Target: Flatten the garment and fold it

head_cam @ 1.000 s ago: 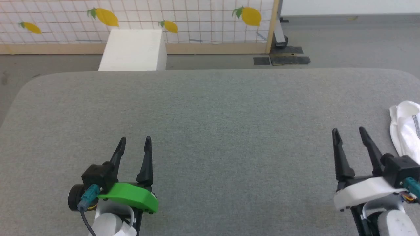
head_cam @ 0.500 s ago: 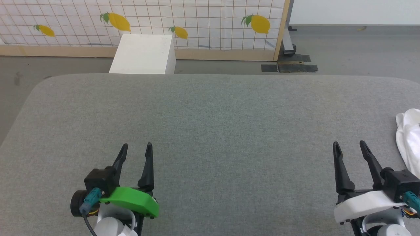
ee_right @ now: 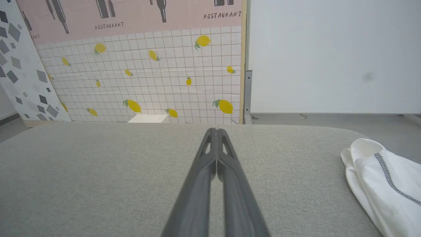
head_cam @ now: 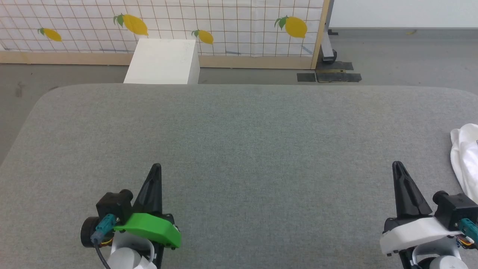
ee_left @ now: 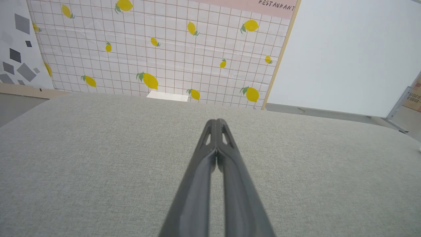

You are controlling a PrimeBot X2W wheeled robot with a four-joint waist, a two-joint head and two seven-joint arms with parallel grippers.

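Observation:
The white garment (head_cam: 465, 157) lies bunched at the right edge of the grey padded table (head_cam: 239, 142), partly cut off by the head view. The right wrist view shows the garment (ee_right: 381, 184) with a dark stitched seam. My right gripper (head_cam: 396, 164) is shut and empty, just left of the garment and apart from it; its tips (ee_right: 216, 131) meet over bare table. My left gripper (head_cam: 157, 166) is shut on nothing at the lower left, far from the garment, and the left gripper (ee_left: 216, 121) points toward the table's far edge.
A rigid white box (head_cam: 163, 61) stands on the floor behind the table's far left edge. A lemon-patterned screen (head_cam: 224, 22) with a wooden frame closes the back. Dark mats (head_cam: 328, 76) lie on the floor at the back right.
Both grippers have gone from open to shut, with nothing between their fingers. The head camera shifted between the first two frames; the arms and garment stay in place.

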